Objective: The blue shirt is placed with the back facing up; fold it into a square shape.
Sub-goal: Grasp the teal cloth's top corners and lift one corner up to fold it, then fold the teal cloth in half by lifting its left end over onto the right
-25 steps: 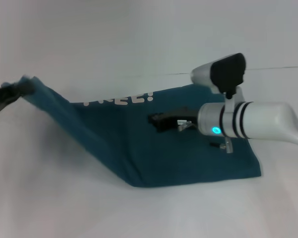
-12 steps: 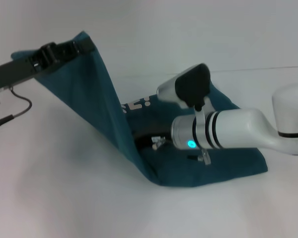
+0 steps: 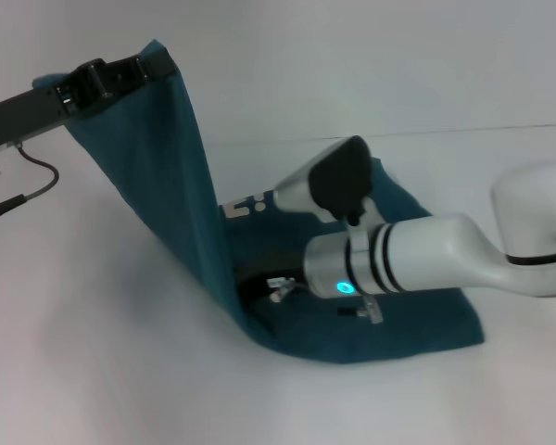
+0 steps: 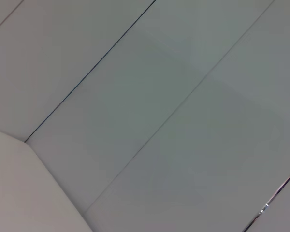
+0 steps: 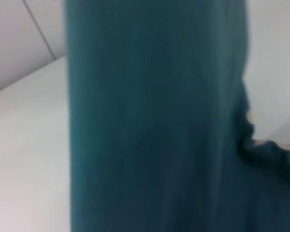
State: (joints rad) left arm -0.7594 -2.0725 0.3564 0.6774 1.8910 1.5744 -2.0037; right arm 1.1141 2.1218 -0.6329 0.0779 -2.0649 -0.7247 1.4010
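blue shirt (image 3: 167, 185) edge apparently pinched in left gripper (image 3: 153, 67) jaws

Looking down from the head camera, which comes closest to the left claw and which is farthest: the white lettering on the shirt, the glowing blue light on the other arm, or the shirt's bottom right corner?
From the left claw, which holds the blue shirt up at upper left:
1. White lettering, mid-shirt.
2. Glowing blue light, on the right arm's wrist.
3. Shirt's bottom right corner, lying on the table, lower right.

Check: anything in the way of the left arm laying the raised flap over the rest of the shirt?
Yes. The right gripper lies low on the blue shirt, under the flap held up by the left gripper.
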